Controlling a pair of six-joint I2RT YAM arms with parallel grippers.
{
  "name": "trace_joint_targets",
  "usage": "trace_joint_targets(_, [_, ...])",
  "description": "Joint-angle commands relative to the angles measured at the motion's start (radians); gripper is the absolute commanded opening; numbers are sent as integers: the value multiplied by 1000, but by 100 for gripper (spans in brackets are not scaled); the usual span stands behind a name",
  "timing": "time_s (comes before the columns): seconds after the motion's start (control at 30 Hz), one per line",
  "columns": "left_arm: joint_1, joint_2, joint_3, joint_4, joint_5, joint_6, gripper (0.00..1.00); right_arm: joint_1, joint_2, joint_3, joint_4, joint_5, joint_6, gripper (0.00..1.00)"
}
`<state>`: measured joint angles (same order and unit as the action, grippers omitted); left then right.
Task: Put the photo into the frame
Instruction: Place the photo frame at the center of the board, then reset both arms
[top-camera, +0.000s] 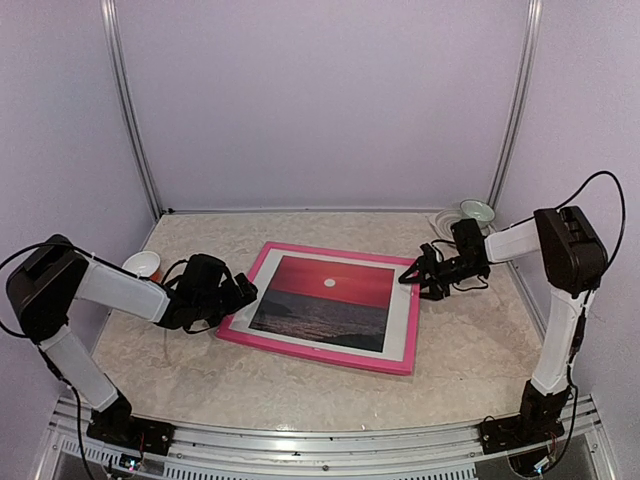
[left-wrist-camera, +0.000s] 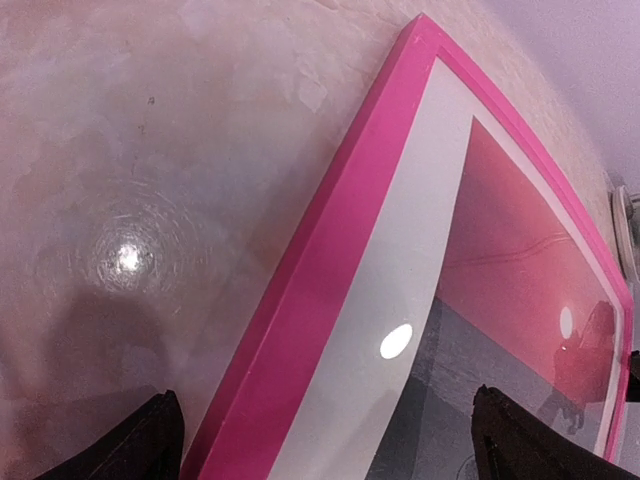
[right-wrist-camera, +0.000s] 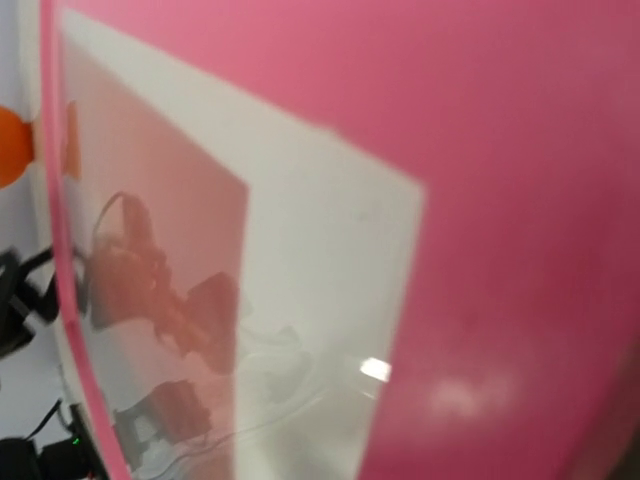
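Photo (top-camera: 325, 300): inside the frame (top-camera: 330, 355) on your table (top-camera: 300, 390).
Left gripper (top-camera: 243, 291): wide, at frame's left edge.
Right gripper (top-camera: 412, 275): at far-right corner; partly open; you cannot tell whether it is moving.

— How is the left black two-finger pincer (top-camera: 243, 290)?
— Jaws spread wide, black fingertips (left-wrist-camera: 150, 440) far apart, pointing toward the opposite pincer.
— And the right black two-finger pincer (top-camera: 412, 277)?
— Facing it, black elbow (top-camera: 570, 245) raised behind; jaws partly open, any movement unclear.

The large pink rectangular picture frame (top-camera: 310, 352) lies flat mid-way on the table (top-camera: 300, 390), the sunset photo (top-camera: 320, 300) inside it. A small orange cup (top-camera: 143, 264) stands to its left, and a pale bowl (top-camera: 477, 210) behind to its right.
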<state>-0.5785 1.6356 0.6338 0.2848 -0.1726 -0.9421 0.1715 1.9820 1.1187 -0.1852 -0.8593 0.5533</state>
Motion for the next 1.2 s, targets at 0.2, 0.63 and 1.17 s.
trace_joint_targets(0.2, [-85, -9, -25, -4, 17, -59, 99, -15, 63, 150, -105, 154, -38, 68])
trace_joint_targets(0.63, [-113, -16, -36, -8, -10, -82, 99, 35, 93, 347, -297, 409, -106, 73])
trace_joint_targets(1.17, [-113, -352, 128, -451, -244, 164, 99, 155, -376, 114, -202, 805, -223, 99])
